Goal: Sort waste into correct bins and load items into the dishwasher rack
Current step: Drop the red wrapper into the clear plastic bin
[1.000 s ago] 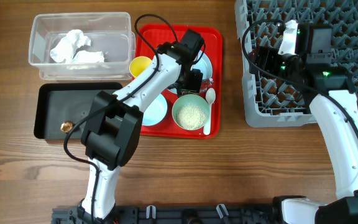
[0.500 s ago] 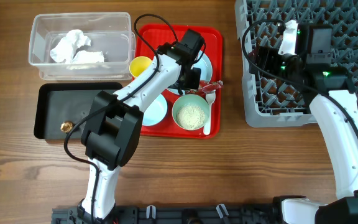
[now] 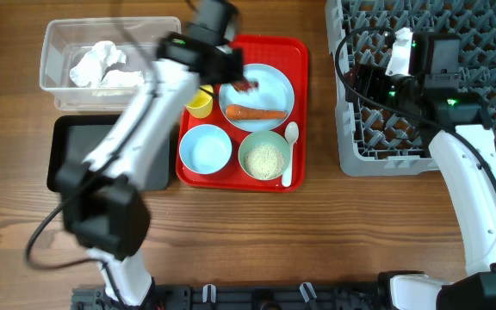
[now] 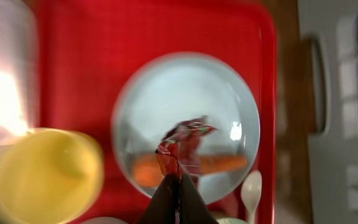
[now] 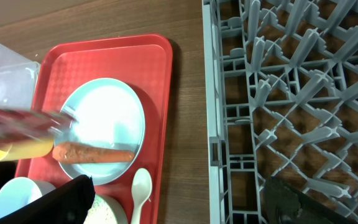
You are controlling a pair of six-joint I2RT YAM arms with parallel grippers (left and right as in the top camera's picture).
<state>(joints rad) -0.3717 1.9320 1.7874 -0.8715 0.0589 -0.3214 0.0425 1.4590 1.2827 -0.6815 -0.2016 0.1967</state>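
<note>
Red shiny wrapper [image 4: 185, 140] hangs over the large pale blue round plate [image 3: 274, 86] near the tabletop's far edge, pinched tight in the jaws of the outstretched left arm [image 3: 145, 112]. The right arm [image 3: 463, 172] reaches over the dishwasher rack [image 3: 489, 52], jaws spread wide and empty.
</note>
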